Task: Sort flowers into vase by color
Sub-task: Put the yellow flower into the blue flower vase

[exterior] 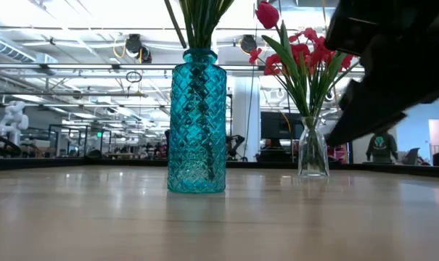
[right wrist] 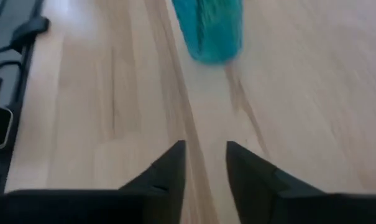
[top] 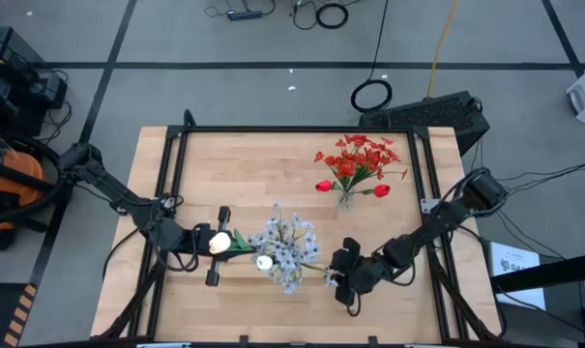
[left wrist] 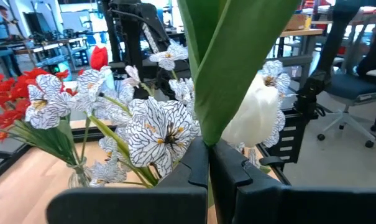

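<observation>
**Pincers and flower count at the table**

Left pincer (top: 218, 244) sits over the table's (top: 224, 164) near left part, just beside the blue-white spray. Its fingers (left wrist: 197, 171) are pressed together on a green stem and leaf, and the cream-white tulip (left wrist: 253, 118) it carries stands up above the gripper, left of the spray.

Right pincer (top: 341, 280) is low over the near right part of the table, to the right of the blue vase (exterior: 197, 119). Its two fingers (right wrist: 169, 168) stand a little apart with bare wood showing between them. It holds nothing and touches nothing. The wrist view shows the blue vase's base ahead of it, clear of the fingertips.

Count of vases: two. The blue patterned vase stands near the table's middle and the clear glass vase (exterior: 313, 148) stands farther back and to the right, well apart from it.

Count of flowers: the clear vase holds the red blossom cluster (top: 362, 157) and two red tulip buds (top: 324, 186), one on each side of it. The blue vase holds the pale blue-white spray (top: 290, 244), with one cream-white bud (top: 264, 262) among it. The held tulip makes two cream-white tulips in all. Individual stems in the clusters cannot be counted.
</observation>
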`<action>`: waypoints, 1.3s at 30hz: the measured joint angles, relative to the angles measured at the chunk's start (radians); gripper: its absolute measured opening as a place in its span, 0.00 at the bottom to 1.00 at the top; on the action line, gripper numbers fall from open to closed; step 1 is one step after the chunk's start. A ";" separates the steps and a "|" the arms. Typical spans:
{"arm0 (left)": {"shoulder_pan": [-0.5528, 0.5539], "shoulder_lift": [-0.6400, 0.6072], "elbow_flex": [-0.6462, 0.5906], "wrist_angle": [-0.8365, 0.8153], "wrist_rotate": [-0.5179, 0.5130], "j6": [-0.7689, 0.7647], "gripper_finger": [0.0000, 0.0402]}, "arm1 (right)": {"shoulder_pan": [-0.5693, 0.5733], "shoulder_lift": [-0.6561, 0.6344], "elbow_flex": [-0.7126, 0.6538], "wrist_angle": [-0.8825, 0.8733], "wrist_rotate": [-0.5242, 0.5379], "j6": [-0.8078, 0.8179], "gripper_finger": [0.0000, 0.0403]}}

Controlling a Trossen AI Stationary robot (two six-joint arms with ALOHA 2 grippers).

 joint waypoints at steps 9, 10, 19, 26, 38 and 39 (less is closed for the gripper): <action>0.000 0.000 0.000 0.001 -0.006 -0.025 0.00 | -0.053 0.112 0.001 0.411 0.085 -0.315 0.55; 0.000 0.000 0.000 0.000 -0.007 -0.042 0.00 | -0.061 0.128 0.001 0.442 0.083 -0.341 0.58; 0.001 0.000 0.000 -0.001 -0.017 -0.079 0.00 | -0.118 0.238 0.000 0.604 0.079 -0.361 0.69; 0.027 0.000 0.000 -0.001 -0.017 -0.079 0.00 | -0.149 0.286 0.000 0.692 0.041 -0.391 0.70; 0.095 0.053 0.000 -0.002 0.079 -0.156 0.00 | -0.179 0.309 0.078 0.700 -0.021 -0.490 0.70; 0.095 0.056 0.000 -0.002 0.081 -0.156 0.00 | -0.182 0.309 0.081 0.701 -0.021 -0.490 0.70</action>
